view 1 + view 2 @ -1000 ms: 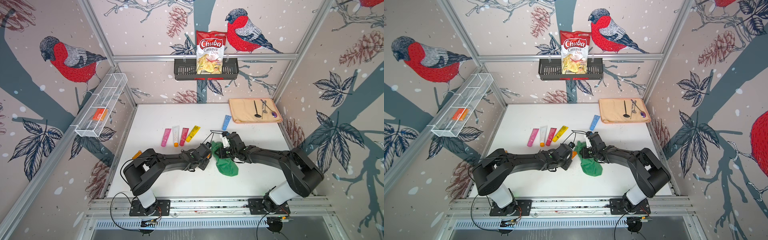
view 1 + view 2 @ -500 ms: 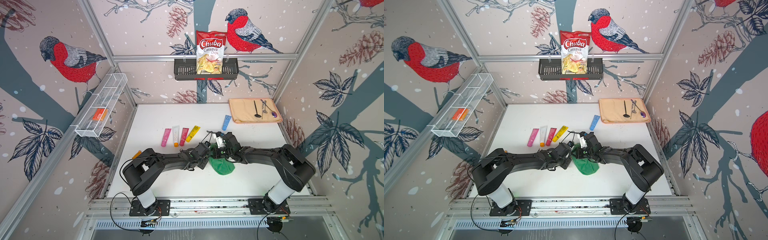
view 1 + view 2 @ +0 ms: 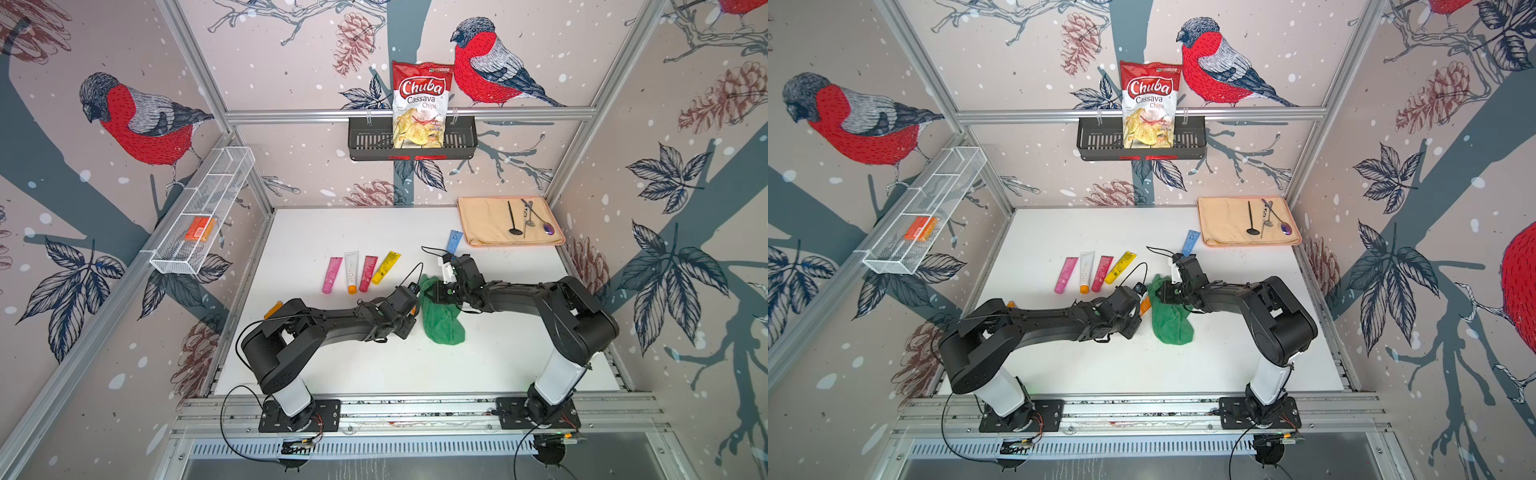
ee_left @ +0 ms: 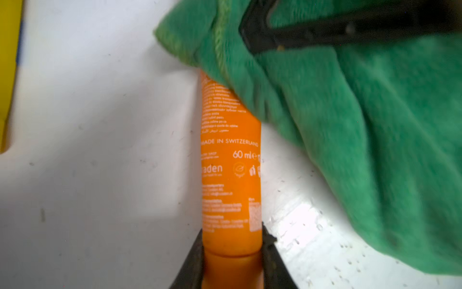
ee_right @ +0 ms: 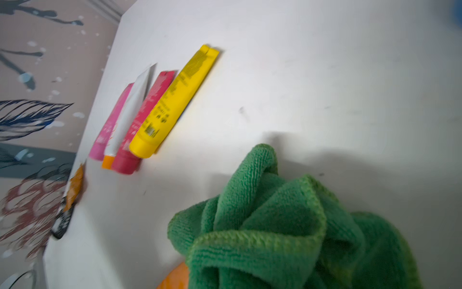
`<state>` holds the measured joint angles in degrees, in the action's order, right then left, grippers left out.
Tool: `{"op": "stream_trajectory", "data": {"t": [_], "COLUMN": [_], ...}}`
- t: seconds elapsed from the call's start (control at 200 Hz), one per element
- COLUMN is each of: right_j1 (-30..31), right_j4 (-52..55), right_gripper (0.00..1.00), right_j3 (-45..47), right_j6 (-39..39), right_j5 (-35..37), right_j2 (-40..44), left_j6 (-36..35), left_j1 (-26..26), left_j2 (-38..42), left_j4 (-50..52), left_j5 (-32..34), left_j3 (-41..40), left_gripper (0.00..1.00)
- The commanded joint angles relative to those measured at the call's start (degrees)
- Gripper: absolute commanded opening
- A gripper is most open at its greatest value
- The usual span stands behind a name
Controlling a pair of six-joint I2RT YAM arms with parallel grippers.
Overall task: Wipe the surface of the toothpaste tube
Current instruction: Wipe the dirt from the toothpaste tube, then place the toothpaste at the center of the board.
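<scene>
Here, left fingers clamp the orange tube marked "MADE IN SWITZERLAND", right fingers pinch green cloth.

The white desk carries a row of four coloured plastic tubes beyond the left pincer. A flat blue tube and beige cloth mat lie beyond the right pincer.
</scene>
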<state>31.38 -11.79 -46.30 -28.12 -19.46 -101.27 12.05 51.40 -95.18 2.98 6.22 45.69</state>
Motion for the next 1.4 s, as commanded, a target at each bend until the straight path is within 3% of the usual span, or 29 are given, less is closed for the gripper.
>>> {"op": "stream_trajectory", "data": {"t": [0.0, 0.255, 0.395, 0.66, 0.956, 1.136, 1.396], "right_j1": [-0.45, 10.04, 12.98, 10.10, 1.08, -1.80, -2.16], "right_j4": [5.41, -1.35, -4.14, 3.58, 7.99, 7.27, 10.60], "right_gripper": [0.03, 0.03, 0.03, 0.03, 0.03, 0.03, 0.03], "right_j3": [-0.21, -0.47, -0.72, -1.86, 1.98, 5.93, 10.52], "right_j6": [2.47, -1.36, -3.17, -0.20, 2.44, 1.66, 0.80], "right_j5": [11.82, -3.18, -7.37, 4.60, 15.71, 21.47, 25.46], "right_j2": [-0.07, 6.80, 5.23, -1.48, 1.07, 8.38, 29.92], "left_j6": [-0.69, -0.47, -0.53, -0.51, -0.18, 1.68, 4.57], "left_j1": [0.08, -0.02, 0.02, 0.06, 0.02, -0.28, -3.87], "left_j2": [0.33, 0.36, 0.47, 1.55, 1.75, 1.16, 1.00], "left_j4": [0.09, 0.44, 0.53, 0.44, 0.47, 2.65, 2.96], "left_j5": [-3.17, -1.75, -1.47, -0.97, -0.12, 4.36, 6.62], "left_j3": [-0.10, 0.19, 0.25, -0.32, -0.34, 1.07, 4.34], "left_gripper": [0.17, 0.17, 0.16, 0.15, 0.14, 0.13, 0.13]}}
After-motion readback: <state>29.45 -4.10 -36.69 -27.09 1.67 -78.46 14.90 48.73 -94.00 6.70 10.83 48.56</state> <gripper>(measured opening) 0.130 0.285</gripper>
